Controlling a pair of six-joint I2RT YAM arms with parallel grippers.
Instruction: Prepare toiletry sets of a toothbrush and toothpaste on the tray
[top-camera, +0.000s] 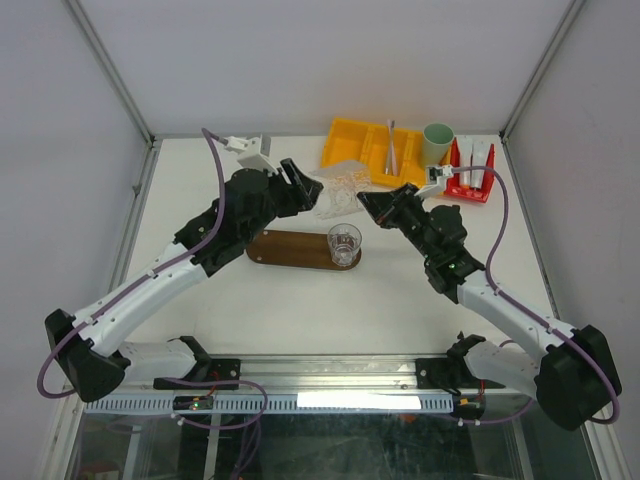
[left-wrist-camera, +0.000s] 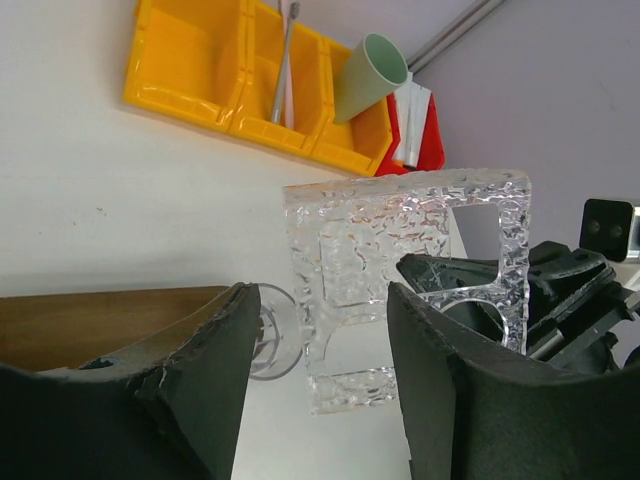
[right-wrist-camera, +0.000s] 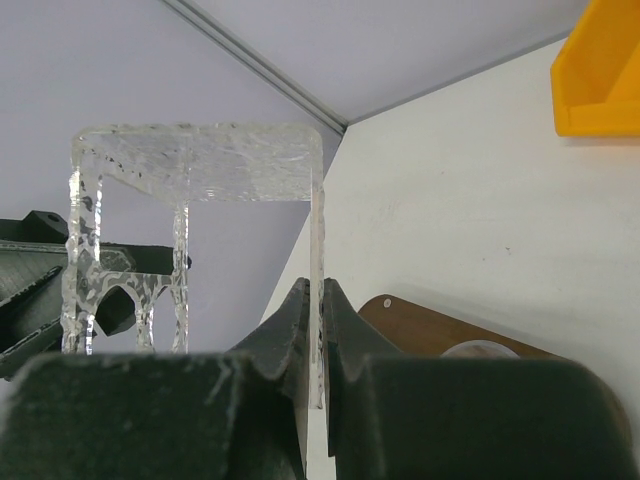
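The dark-brown oval tray (top-camera: 285, 250) lies mid-table and carries a clear glass (top-camera: 344, 243). A slim toothbrush (top-camera: 392, 148) lies in the yellow divided bin (top-camera: 362, 140). White tubes (top-camera: 470, 166) stand in the small red bin. My right gripper (top-camera: 372, 205) is shut on one thin wall of a clear textured acrylic holder (right-wrist-camera: 200, 160), held above the table behind the tray. My left gripper (left-wrist-camera: 320, 300) is open, its fingers either side of the holder (left-wrist-camera: 400, 240) without touching it. The tray also shows in the left wrist view (left-wrist-camera: 90, 320) and the right wrist view (right-wrist-camera: 420, 325).
A mint-green cup (top-camera: 437, 141) stands in the right-hand compartment of the yellow bin at the back right. The glass shows behind my left finger (left-wrist-camera: 270, 340). White enclosure walls close the table's back and sides.
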